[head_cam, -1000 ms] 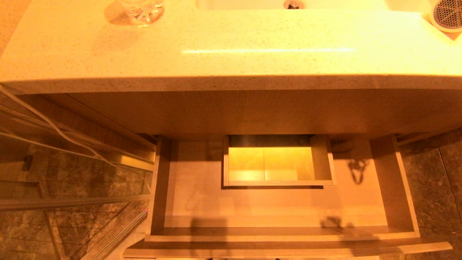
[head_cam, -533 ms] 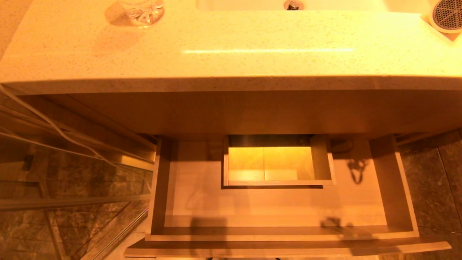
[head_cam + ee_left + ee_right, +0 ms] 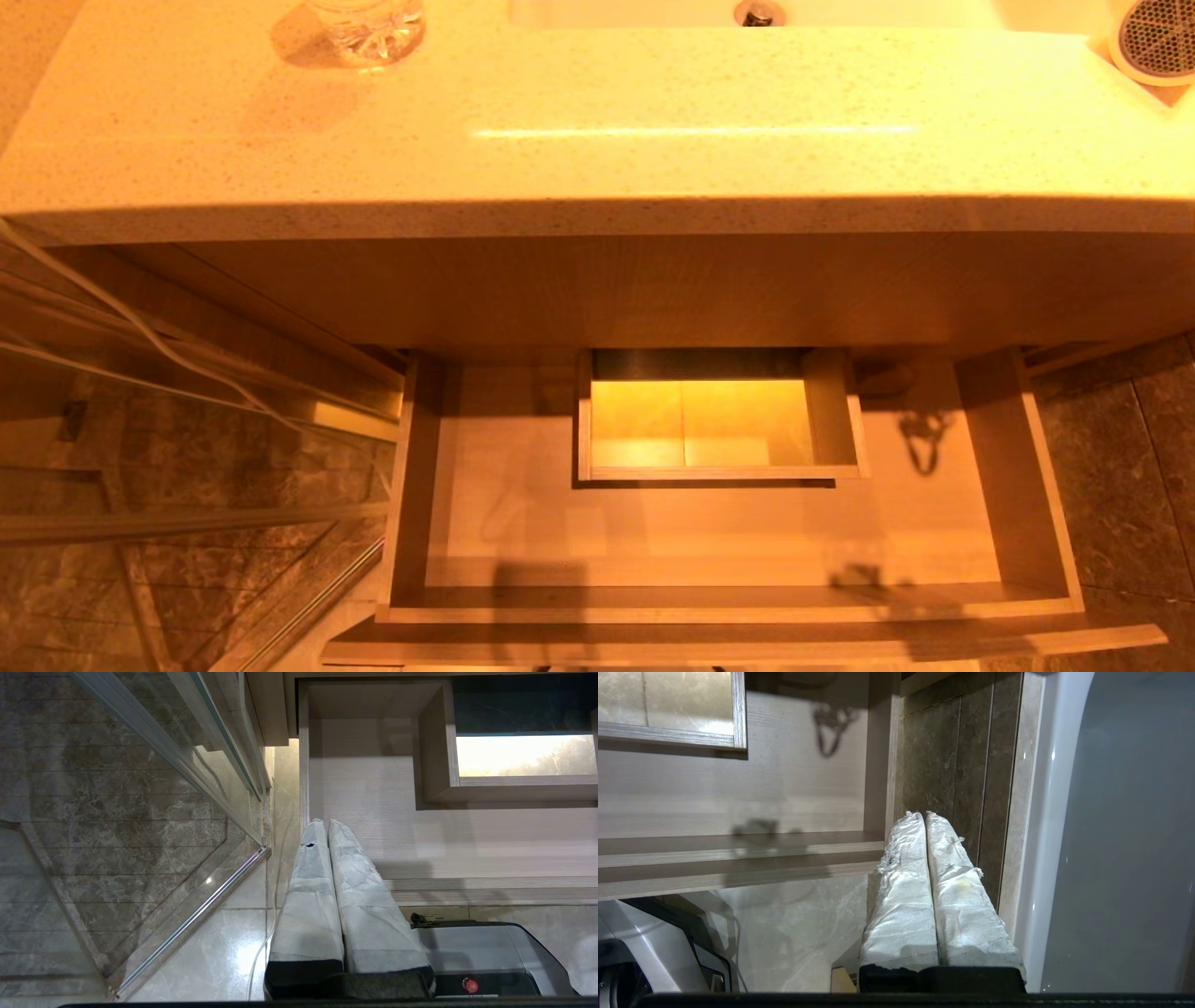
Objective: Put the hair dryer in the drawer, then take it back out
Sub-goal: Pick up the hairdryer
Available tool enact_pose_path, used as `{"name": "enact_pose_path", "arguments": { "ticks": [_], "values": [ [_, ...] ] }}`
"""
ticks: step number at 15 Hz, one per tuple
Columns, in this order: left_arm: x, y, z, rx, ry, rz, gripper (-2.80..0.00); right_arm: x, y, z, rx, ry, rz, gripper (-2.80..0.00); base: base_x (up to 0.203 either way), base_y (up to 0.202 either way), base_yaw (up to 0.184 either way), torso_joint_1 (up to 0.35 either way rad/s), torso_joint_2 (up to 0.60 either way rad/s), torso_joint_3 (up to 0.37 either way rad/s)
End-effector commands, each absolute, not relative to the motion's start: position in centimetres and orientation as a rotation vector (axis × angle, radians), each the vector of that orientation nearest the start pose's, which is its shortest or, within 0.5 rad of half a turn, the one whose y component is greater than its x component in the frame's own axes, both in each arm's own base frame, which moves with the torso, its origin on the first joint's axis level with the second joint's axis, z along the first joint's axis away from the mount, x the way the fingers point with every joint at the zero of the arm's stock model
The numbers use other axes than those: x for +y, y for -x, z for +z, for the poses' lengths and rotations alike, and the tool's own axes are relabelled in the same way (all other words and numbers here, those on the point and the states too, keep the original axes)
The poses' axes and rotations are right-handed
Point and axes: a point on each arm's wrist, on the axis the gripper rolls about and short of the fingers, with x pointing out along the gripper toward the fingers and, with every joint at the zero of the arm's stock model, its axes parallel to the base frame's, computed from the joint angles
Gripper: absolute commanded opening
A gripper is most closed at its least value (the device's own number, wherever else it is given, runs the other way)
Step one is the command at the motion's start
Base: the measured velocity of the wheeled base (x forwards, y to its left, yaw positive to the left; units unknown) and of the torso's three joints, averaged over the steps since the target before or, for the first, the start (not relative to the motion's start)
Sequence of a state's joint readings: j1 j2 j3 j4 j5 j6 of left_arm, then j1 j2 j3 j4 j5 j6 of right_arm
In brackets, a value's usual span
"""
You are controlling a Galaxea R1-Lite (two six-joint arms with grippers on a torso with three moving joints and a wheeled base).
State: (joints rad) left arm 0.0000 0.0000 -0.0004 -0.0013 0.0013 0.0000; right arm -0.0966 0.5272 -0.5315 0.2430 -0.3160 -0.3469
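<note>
Hair dryer (image 3: 1156,39) sits toward the counter's (image 3: 597,140) back right corner. Round white shell, dark honeycomb grille. Wood-grain drawer (image 3: 709,532) is pulled open w/ nothing inside. Left gripper (image 3: 327,822) & right gripper (image 3: 923,814) are clenched tight, holding nothing.

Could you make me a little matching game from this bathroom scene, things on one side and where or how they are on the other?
Things:
1. hair dryer
2. drawer
3. bottle
4. right gripper

Places or states:
A. pulled open, nothing in it
B. far left of the countertop
C. shut, holding nothing
D. far right of the countertop

Pairs: 1-D, 2-A, 3-B, 4-C
</note>
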Motion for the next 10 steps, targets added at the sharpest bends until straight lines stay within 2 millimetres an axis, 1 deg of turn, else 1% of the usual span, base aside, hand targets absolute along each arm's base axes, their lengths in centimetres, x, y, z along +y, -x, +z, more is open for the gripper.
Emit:
{"name": "enact_pose_path", "arguments": {
  "ticks": [1,2,3,7,10],
  "values": [
    [0.0,2.28,7.56,-0.002,0.0,0.001,-2.8,-0.83,-1.28,20.33,0.305,0.368,-0.366,-2.8,0.0,0.0,0.0,0.0,0.0,0.0],
    [0.0,2.28,7.56,-0.002,0.0,0.002,-2.8,-0.82,-1.27,20.38,0.303,0.367,-0.365,-2.8,0.0,0.0,0.0,0.0,0.0,0.0],
    [0.0,2.29,7.59,-0.003,0.0,0.002,-2.8,-0.82,-1.31,20.36,0.303,0.367,-0.363,-2.8,0.0,0.0,0.0,0.118,-0.26,-0.13],
    [0.0,2.28,7.57,-0.002,0.0,0.002,-2.8,-0.83,-1.37,20.37,0.307,0.368,-0.361,-2.8,0.0,0.0,0.0,0.163,-0.35,-0.179],
    [0.0,2.28,7.56,-0.002,0.0,0.002,-2.8,-0.83,-1.45,20.49,0.309,0.367,-0.357,-2.8,0.0,0.0,0.0,0.021,-0.03,-0.019]
  ]
}}
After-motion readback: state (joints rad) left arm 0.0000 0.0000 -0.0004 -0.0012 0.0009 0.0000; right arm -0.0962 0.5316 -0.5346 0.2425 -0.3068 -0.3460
